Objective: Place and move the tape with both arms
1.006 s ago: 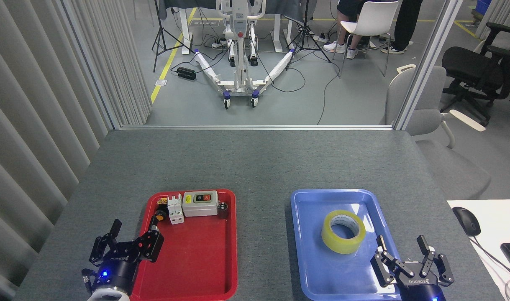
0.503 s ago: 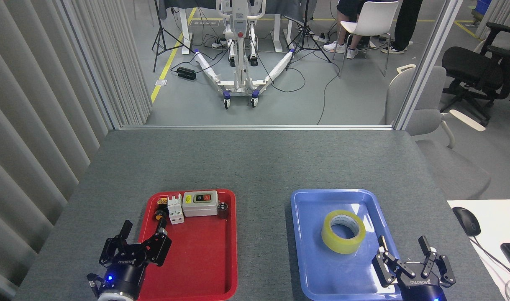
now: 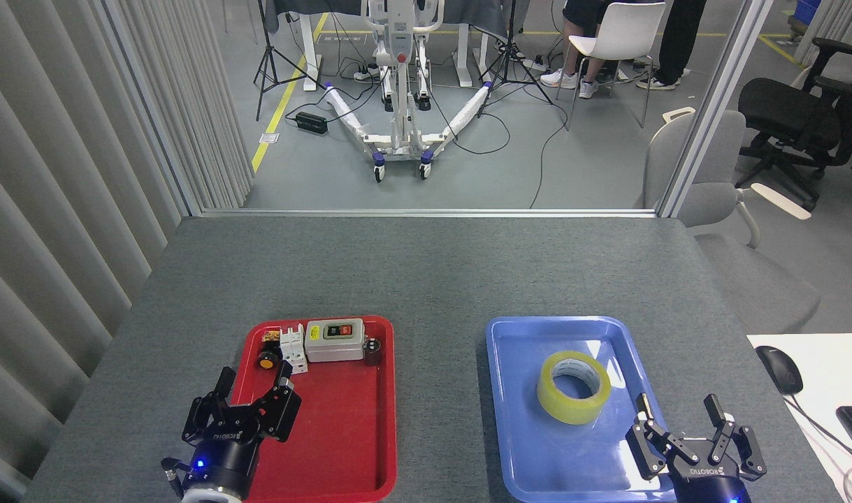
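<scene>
The tape, a wide yellow roll with a white printed core, lies flat in the blue tray on the right of the table. My right gripper stands open over the tray's near right corner, a short way right of and nearer than the roll, not touching it. My left gripper is open over the left edge of the red tray, with nothing between its fingers.
At the far end of the red tray sit a grey switch box, a white breaker, a small yellow-orange push button and a small dark part. A white desk with a mouse adjoins the table's right side.
My left gripper has moved right and a little forward, from beside the red tray to over its left edge. The right gripper has barely moved. The tape has not moved.
</scene>
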`<state>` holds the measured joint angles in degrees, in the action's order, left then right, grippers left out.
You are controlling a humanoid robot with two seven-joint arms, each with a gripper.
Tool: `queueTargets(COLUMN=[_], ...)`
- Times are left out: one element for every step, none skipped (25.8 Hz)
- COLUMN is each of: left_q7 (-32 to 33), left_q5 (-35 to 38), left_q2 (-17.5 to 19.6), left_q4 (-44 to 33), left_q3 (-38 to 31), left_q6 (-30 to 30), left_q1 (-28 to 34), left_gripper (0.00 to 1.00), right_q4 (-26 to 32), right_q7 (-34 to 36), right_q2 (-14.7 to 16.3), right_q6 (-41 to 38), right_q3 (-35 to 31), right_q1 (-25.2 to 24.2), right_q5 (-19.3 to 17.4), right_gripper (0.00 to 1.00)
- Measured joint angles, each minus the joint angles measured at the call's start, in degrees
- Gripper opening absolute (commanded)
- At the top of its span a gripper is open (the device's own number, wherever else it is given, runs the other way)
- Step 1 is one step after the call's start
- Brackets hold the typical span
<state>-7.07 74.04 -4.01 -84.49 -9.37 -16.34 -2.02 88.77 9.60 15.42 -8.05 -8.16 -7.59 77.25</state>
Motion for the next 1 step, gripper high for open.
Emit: queueTargets(left_q7=[0.0], left_q5=[1.2], left_q2=[0.0], left_q4=[0.0], left_q3=[0.0], left_q6=[0.0], left_q1=[0.0], left_gripper=[1.00], right_q4=[0.0], right_q7=[0.0], right_q2=[0.0], right_q6=[0.0], right_q3=[0.0], right_q1=[0.0], right_q5=[0.0], right_gripper=[1.00])
